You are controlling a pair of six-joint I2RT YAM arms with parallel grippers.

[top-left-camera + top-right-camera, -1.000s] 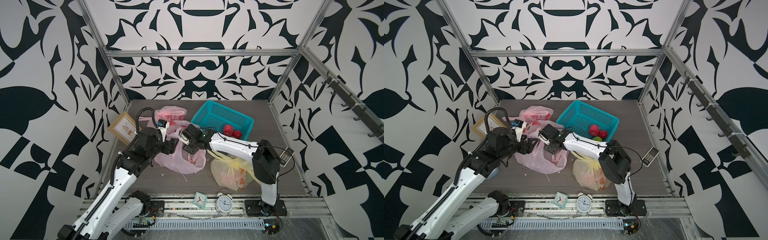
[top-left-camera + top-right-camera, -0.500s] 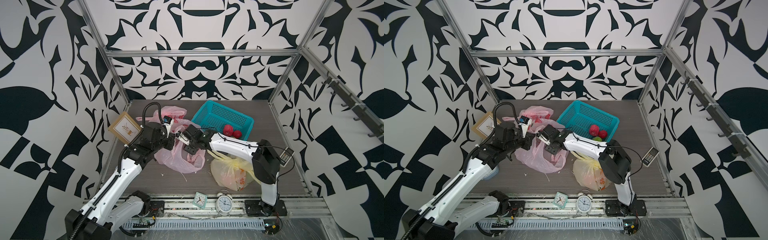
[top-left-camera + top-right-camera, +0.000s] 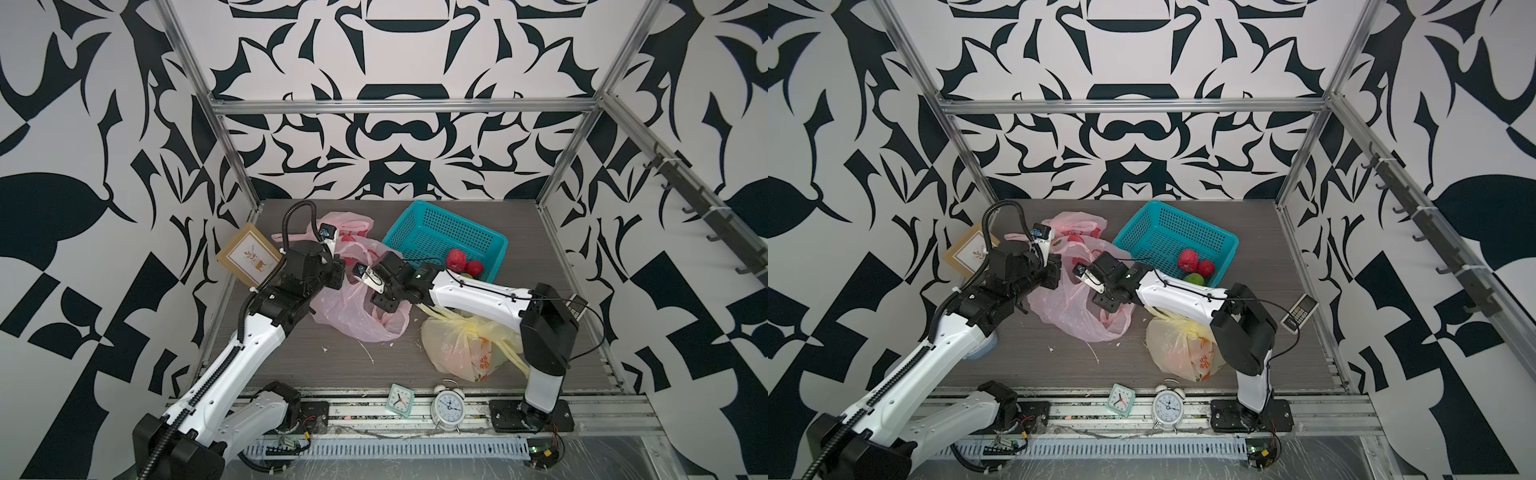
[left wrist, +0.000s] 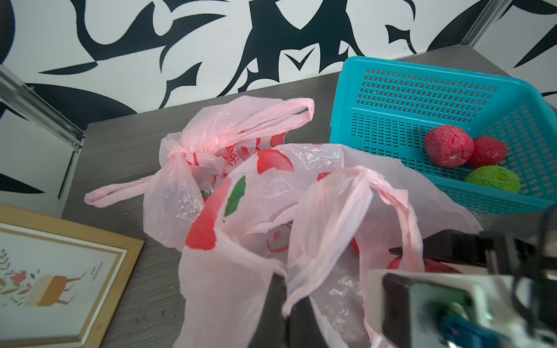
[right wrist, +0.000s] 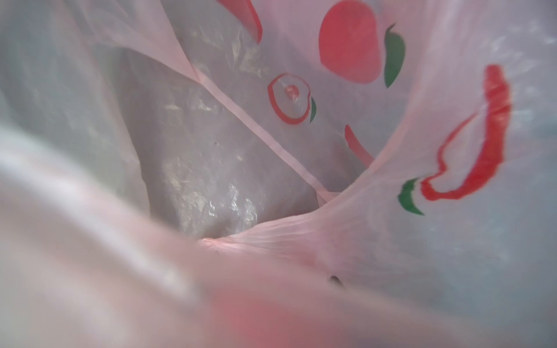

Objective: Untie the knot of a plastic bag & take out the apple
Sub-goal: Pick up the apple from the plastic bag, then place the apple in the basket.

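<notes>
An open pink plastic bag (image 3: 353, 316) (image 3: 1075, 311) with red fruit prints lies mid-table. My left gripper (image 3: 338, 276) (image 4: 286, 289) is shut on a fold of its rim, and the plastic drapes over the dark fingers (image 4: 271, 310). My right gripper (image 3: 376, 291) (image 3: 1096, 289) reaches into the bag's mouth from the opposite side. The right wrist view shows only the bag's inside (image 5: 211, 135) and a red blur near the lens, so its jaws are hidden. In the left wrist view a red rounded shape (image 4: 437, 266), perhaps the apple, shows beside the right gripper's dark finger.
A second pink bag (image 3: 345, 224), knotted (image 4: 180, 150), lies behind. A teal basket (image 3: 440, 232) holds red and green fruit. A yellow tied bag (image 3: 461, 349) sits under the right arm. A picture frame (image 3: 248, 259), two clocks (image 3: 401, 399) (image 3: 448, 405) and a remote (image 3: 1299, 311) lie around the edges.
My left arm has swung forward to the bag, and its gripper has shut on the rim. The right arm has stayed in the bag's mouth.
</notes>
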